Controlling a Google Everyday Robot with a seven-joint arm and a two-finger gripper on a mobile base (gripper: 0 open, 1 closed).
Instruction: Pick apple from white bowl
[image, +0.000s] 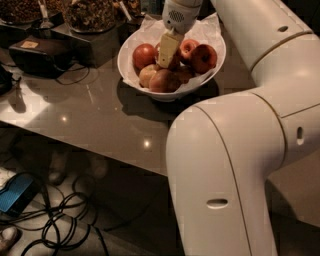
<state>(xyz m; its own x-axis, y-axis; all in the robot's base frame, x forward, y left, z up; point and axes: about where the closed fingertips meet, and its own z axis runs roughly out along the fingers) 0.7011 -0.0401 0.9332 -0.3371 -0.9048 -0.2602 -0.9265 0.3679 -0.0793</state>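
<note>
We show the end effector (167, 56) hanging inside the white bowl (131, 70) near the far edge of the tabletop (90, 115), close beside the apple (204, 58). We cannot tell whether it is spread or pinching.

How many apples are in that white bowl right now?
6 visible: one red apple at left, two yellowish-red apples in front, two dark-red apples at right, one behind the cream gripper down in the glossy white bowl. More may be hidden.
</note>
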